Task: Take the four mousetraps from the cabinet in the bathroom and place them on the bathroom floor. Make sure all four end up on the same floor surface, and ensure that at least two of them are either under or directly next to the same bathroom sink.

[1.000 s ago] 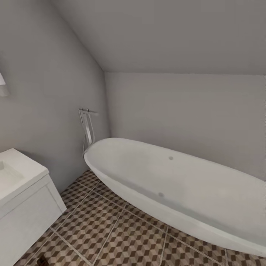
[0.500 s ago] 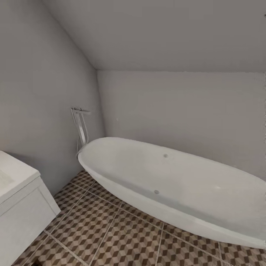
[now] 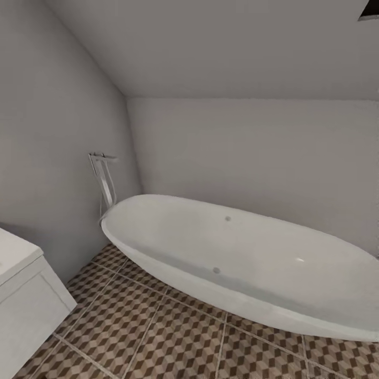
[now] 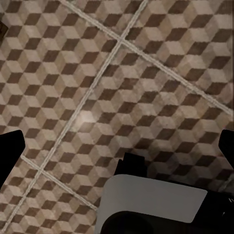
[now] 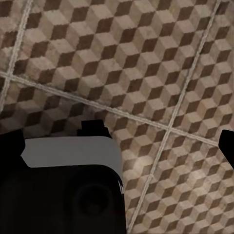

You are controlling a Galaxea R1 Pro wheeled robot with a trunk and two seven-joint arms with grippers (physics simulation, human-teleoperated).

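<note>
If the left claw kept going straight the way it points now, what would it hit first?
Most likely the floor. The left claw points down at bare patterned tiles, its fingers wide apart at the frame edges with nothing between them. How far off the tiles are, I cannot tell.

Surface: the bathroom floor (image 4: 146, 73) lay below the camera, its brown-and-beige cube pattern running edge to edge.
Grout: pale lines crossed the tiles, meeting near one side.
Left gripper (image 4: 119, 148): two black fingertips (image 4: 10, 151) stood far apart at opposite edges of the picture, with nothing between them.
Robot body: a grey-white rounded part (image 4: 151, 204) with a dark block on it stood over the floor.
Light: a soft pale glint lay on one tile.
</note>
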